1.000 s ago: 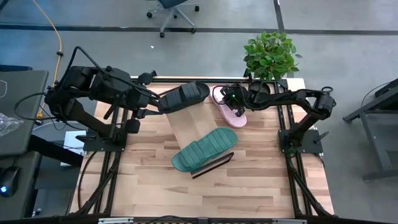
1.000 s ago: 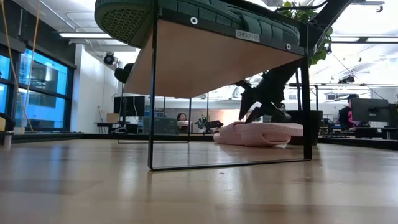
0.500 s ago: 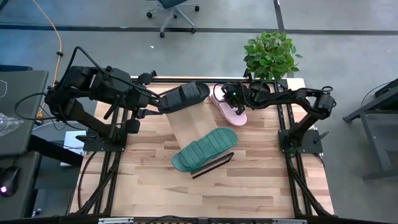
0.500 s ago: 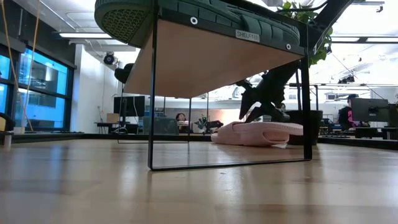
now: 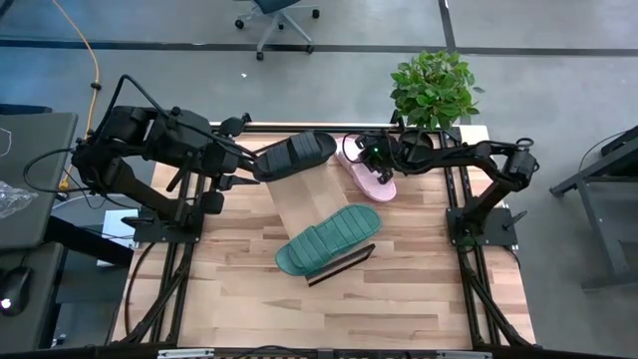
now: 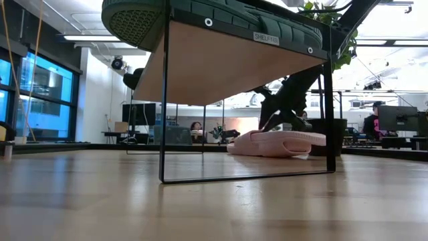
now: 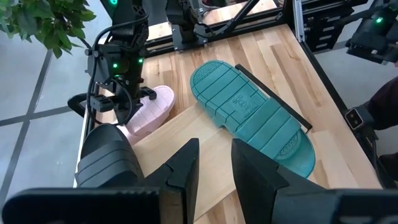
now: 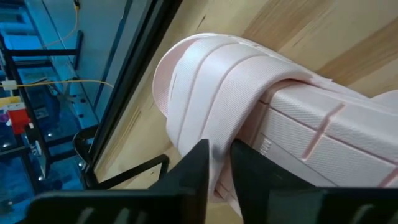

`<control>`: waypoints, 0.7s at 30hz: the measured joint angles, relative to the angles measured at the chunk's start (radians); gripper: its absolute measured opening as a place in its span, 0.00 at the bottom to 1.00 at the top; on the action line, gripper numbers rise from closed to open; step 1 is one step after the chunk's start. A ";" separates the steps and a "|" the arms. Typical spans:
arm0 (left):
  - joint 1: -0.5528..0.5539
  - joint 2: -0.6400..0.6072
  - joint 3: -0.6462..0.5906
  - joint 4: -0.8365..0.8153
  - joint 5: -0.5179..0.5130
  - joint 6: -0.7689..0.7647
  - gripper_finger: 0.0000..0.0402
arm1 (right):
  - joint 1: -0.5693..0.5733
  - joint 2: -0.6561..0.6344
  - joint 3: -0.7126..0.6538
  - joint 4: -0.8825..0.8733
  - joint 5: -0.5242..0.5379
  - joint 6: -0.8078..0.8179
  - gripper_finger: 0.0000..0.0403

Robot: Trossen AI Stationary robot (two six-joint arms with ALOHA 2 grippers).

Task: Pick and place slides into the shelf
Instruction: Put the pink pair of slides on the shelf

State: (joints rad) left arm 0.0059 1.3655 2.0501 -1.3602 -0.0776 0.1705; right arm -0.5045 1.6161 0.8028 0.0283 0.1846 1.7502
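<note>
The shelf (image 5: 304,204) is a raised light-wood board on thin dark legs (image 6: 221,67). The dark green slide (image 5: 329,239) lies on its near end (image 6: 200,17). The black slide (image 5: 294,155) rests on its far end. My left gripper (image 5: 249,168) is open (image 7: 216,146) beside the black slide (image 7: 109,162), with only bare board between its fingers. The pale pink slide (image 5: 367,170) lies on the tabletop to the right of the shelf (image 6: 277,144). My right gripper (image 5: 374,155) is shut on it (image 8: 219,149). My left gripper: the black slide lies against the outer side of one finger (image 7: 183,165), and I cannot tell whether they touch. My right gripper pinches the pink slide's strap at its edge (image 8: 214,134) between the two fingers. It comes from above, slanting in from the table's right. The slide rests on the table.
A potted plant (image 5: 434,85) stands at the table's far right corner, behind my right arm. Dark frame rails run along the left and right edges. Bare tabletop (image 5: 329,309) lies near the shelf's front. Desks and a person show in the room beyond.
My right gripper has shifted slightly at the pink slide's strap, and the slide has slid a little toward the shelf. My left arm, the shelf, the green slide and the black slide have kept still.
</note>
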 joint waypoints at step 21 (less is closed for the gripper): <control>0.000 0.000 0.000 -0.004 0.000 0.000 0.21 | 0.000 -0.008 0.000 -0.003 0.010 -0.004 0.00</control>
State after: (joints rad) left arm 0.0059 1.3655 2.0500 -1.3643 -0.0778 0.1705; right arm -0.5041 1.6083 0.8028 0.0256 0.1945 1.7466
